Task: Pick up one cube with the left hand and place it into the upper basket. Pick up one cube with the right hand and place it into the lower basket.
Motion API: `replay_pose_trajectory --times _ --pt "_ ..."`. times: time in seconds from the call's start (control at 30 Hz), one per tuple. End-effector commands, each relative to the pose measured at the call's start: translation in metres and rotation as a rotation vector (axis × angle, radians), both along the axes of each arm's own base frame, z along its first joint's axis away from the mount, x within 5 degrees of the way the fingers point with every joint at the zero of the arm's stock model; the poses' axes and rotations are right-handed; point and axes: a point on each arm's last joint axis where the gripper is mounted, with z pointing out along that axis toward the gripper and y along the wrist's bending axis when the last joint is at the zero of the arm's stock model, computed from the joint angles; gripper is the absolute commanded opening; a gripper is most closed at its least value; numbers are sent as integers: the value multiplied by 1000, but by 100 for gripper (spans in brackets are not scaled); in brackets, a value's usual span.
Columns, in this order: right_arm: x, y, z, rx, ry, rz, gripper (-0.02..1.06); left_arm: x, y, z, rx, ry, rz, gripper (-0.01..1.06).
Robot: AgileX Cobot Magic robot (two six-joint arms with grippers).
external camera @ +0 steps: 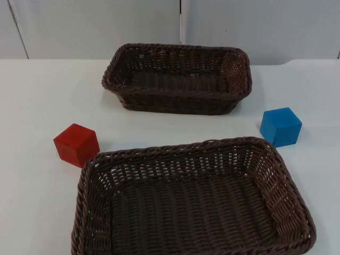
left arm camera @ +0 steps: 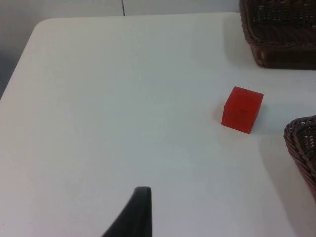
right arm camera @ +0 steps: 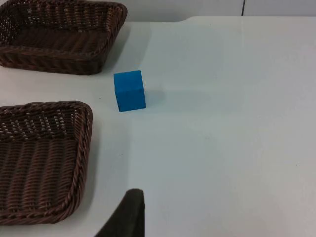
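- The upper basket (external camera: 178, 78), dark brown wicker, sits on the far middle of the white table (external camera: 37, 95), close to the grey partition wall (external camera: 95, 26); nothing lies inside it.
- The lower basket (external camera: 191, 199), the same brown weave, sits on the near side of the table, also with nothing inside.
- The red cube (external camera: 76, 144) rests on the table just beside the far left corner of the lower basket, apart from its rim and near of the upper basket.
- The blue cube (external camera: 280, 126) rests on the table by the far right corner of the lower basket, to the right and near of the upper basket.
- The left gripper (left arm camera: 134, 212) hangs over bare table, well apart from the red cube (left arm camera: 241, 109); whether its fingers are open or closed cannot be told.
- The right gripper (right arm camera: 127, 213) hangs over bare table beside the lower basket (right arm camera: 39, 158), well apart from the blue cube (right arm camera: 130, 90); its finger state cannot be told either.
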Motion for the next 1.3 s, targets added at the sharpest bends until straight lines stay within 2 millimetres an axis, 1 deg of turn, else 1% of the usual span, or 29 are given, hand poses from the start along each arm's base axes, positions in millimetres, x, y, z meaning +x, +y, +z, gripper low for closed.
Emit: replay_pose_trajectory --times 0.0,0.2,1.27 --pt "0 0 -2 -17 -2 -2 105 0 0 -2 0 5 -9 105" --pt "0 0 -2 -27 -4 5 105 0 0 -2 0 5 -31 105" --pt "0 0 -2 -25 -3 6 105 0 0 -2 -4 6 -26 105"
